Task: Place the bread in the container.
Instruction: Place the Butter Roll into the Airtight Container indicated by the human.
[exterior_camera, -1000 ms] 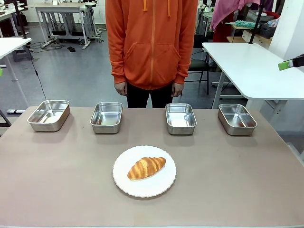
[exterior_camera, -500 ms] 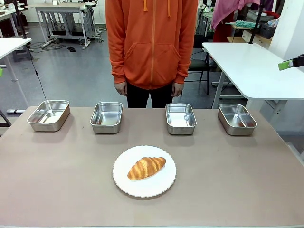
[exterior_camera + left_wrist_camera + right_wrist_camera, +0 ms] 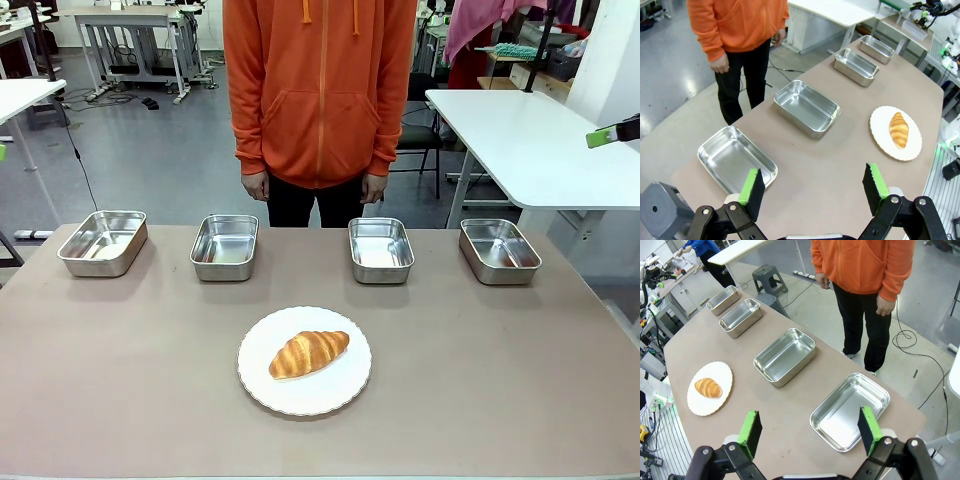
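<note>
"Bread, golden-brown ridged crescent croissant [image 3: 309,353]: where?"
"Lying on the round white scalloped plate [image 3: 345,395], near its middle."
"Container?"
"Four shallow rectangular stainless-steel pans in a row beyond the plate, all apart from it: outer-left pan [image 3: 103,242], inner-left pan [image 3: 224,247], inner-right pan [image 3: 381,250], outer-right pan [image 3: 500,251]. Can't tell which one is meant."
"Your hands?"
"My left gripper [image 3: 813,187] is spread wide, pinching nothing, well apart from the plate. My right gripper [image 3: 809,426]: same, pads far apart."

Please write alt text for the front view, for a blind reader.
A croissant lies on a white plate on a brown table. Behind it stand four empty steel pans in a row, then a person in orange.
</note>
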`<state>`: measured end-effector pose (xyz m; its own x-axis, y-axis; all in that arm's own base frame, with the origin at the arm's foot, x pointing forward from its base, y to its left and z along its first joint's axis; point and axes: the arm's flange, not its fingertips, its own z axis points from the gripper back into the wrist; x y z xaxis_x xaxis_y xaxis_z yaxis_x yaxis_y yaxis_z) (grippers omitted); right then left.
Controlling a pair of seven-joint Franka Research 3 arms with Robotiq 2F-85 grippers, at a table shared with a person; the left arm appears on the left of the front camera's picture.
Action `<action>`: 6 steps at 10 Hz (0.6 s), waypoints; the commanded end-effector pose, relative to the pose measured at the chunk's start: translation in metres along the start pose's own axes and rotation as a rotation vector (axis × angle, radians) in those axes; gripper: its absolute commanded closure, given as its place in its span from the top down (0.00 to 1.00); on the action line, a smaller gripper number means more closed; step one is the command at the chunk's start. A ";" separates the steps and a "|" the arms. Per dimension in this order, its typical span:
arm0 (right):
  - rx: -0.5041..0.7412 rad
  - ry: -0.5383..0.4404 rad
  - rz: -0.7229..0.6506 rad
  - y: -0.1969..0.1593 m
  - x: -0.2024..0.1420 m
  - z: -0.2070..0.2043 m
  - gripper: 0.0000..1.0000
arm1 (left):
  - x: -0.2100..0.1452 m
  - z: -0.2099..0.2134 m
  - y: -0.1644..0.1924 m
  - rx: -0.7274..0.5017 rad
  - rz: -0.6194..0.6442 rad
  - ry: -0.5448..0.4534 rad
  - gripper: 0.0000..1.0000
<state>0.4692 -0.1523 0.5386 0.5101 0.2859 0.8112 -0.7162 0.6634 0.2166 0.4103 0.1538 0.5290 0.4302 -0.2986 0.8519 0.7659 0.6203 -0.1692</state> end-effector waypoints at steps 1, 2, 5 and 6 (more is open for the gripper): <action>-0.008 -0.005 0.004 0.000 0.002 -0.001 1.00 | 0.000 0.001 0.000 0.001 -0.001 -0.003 1.00; -0.008 -0.005 0.004 0.000 0.002 -0.001 1.00 | 0.000 0.001 0.000 0.001 -0.001 -0.003 1.00; -0.008 -0.005 0.004 0.000 0.002 -0.001 1.00 | 0.000 0.001 0.000 0.001 -0.001 -0.003 1.00; -0.008 -0.005 0.004 0.000 0.002 -0.001 1.00 | 0.000 0.001 0.000 0.001 -0.001 -0.003 1.00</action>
<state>0.4692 -0.1523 0.5386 0.5101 0.2859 0.8112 -0.7162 0.6634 0.2166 0.4103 0.1538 0.5290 0.4302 -0.2986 0.8519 0.7659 0.6203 -0.1692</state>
